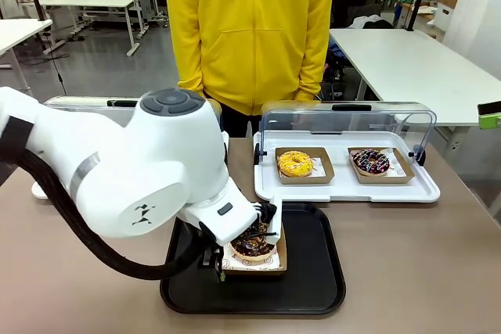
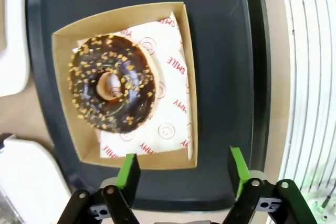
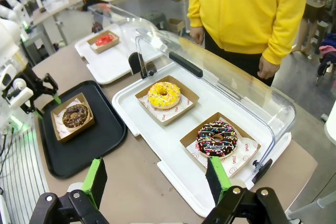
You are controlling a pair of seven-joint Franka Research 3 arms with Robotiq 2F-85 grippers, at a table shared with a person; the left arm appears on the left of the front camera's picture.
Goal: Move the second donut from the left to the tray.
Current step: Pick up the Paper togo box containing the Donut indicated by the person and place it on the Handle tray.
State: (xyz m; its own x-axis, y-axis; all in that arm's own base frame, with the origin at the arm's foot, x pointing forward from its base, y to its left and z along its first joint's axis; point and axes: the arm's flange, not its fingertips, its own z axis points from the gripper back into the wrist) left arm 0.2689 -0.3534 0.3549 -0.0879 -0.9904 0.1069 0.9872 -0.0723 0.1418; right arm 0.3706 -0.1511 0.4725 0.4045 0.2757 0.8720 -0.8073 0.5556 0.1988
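Your main risk now is the retreat. The small cardboard tray point(image 2: 123, 85) sits just ahead of the left gripper point(image 2: 182, 174), and its near wall lies close to the green fingertips point(image 2: 128, 170); if you pull away low or with a twist, a finger could catch that wall and drag the box across the black tray point(image 2: 220, 51), or tip the second donut from the left point(image 2: 111, 90) out of its paper. Lift straight up first, I'd judge, before swinging back (the big white arm hides much of this in the front view).

The left gripper stands wide open, holding nothing; in its own wrist view both pads look clear of the cardboard, with dark tray surface showing between them. The chocolate donut with tan crumbs lies ahead of it and a little to the left, inside its box, and the box rests flat on the black tray, so the move looks essentially done.

Your right gripper point(image 3: 157, 179) is also spread open and empty, hovering above the table just short of the white lidded tray point(image 3: 173, 145).
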